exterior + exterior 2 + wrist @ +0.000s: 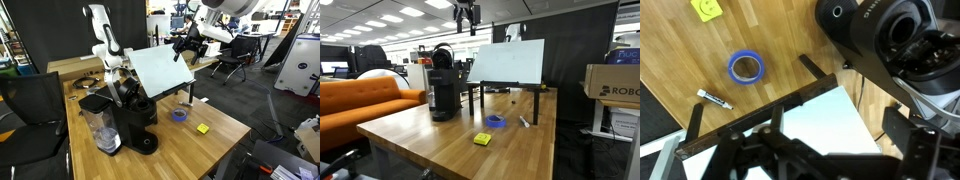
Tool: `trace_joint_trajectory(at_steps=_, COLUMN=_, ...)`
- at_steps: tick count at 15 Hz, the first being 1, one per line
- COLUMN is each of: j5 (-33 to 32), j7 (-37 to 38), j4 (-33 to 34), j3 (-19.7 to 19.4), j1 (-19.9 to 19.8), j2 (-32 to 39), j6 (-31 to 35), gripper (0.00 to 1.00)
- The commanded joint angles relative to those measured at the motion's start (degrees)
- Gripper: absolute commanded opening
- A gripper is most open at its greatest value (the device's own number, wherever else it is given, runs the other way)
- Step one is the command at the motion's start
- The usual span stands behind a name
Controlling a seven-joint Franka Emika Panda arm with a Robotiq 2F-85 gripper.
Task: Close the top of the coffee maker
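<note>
1. Wrist view: seen from above, the black coffee maker (875, 55) fills the upper right corner, its round chamber uncovered and facing the camera.
2. Below it in the same view runs the white board (825, 125) on its dark frame. A blue tape roll (746, 68), a marker (714, 98) and a yellow note (707, 8) lie apart on the wooden table (670, 50).
3. In an exterior view the top (442, 52) stands raised over the machine as a rounded black arch, not shut down on the body.
4. The coffee maker stands on the table near one long edge, just beside the tilted board's legs. Its clear water tank (100, 132) is on the side turned away from the board.
5. In both exterior views the gripper (468, 28) hangs high in the air, well above the machine and the board and touching neither.
6. Its two black fingers point downward with a gap between them and nothing held in it. At this small size they read as spread apart.
7. The white arm (100, 30) rises from behind the machine at the table's far side and nearly reaches the top of the frame.
8. An orange sofa (360, 100) stands beside the table in an exterior view.
</note>
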Motion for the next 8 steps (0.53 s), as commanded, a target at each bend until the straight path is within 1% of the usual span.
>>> trace_joint_trajectory(at_steps=1, j5=6.6, j7=-1.5, j4=3.5, j3=1.3, j1=0.5, j2=5.2, j6=4.7, gripper=1.0)
trace_joint_trajectory(at_steps=4, j5=11.2, j7=-2.2, j4=6.2, j3=3.0, j1=1.6, j2=9.5, j6=7.1, gripper=1.0)
trace_joint_trajectory(at_steps=8, j5=15.4, j7=-1.9, j4=10.6, j3=5.8, j1=2.2, j2=15.3, j6=8.9, gripper=1.0)
